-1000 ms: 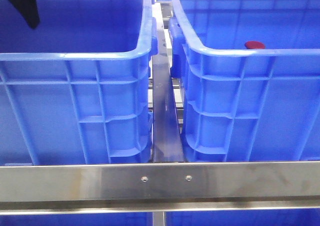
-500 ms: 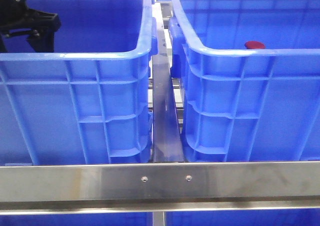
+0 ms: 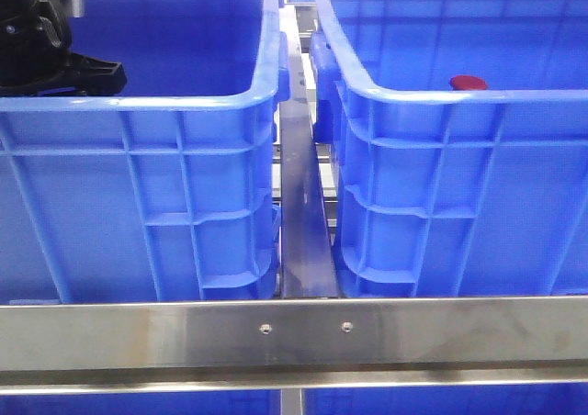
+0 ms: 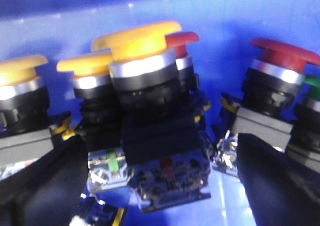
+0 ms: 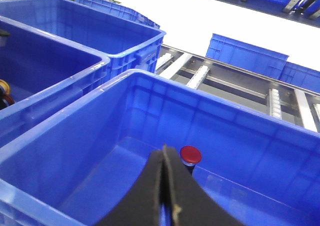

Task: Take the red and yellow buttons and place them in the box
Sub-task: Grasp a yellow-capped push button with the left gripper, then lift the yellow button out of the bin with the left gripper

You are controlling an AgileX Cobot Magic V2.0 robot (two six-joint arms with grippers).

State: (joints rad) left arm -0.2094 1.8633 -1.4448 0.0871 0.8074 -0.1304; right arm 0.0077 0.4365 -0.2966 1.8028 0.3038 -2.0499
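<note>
Box [image 3: 441, 158], the right crate, holds one red button [image 3: 468, 83] near its far wall. Left crate [image 3: 138, 176] holds the left gripper [image 4: 160, 186], fingers spread around a yellow button [image 4: 142, 41]. Right gripper [image 5: 165, 186] hangs closed, empty, above the box.

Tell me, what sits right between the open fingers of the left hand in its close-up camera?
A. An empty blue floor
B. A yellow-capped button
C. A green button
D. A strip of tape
B: in the left wrist view, the yellow-capped button stands centred between the two dark fingers of the left hand, which are spread apart and not yet closed on it.
</note>
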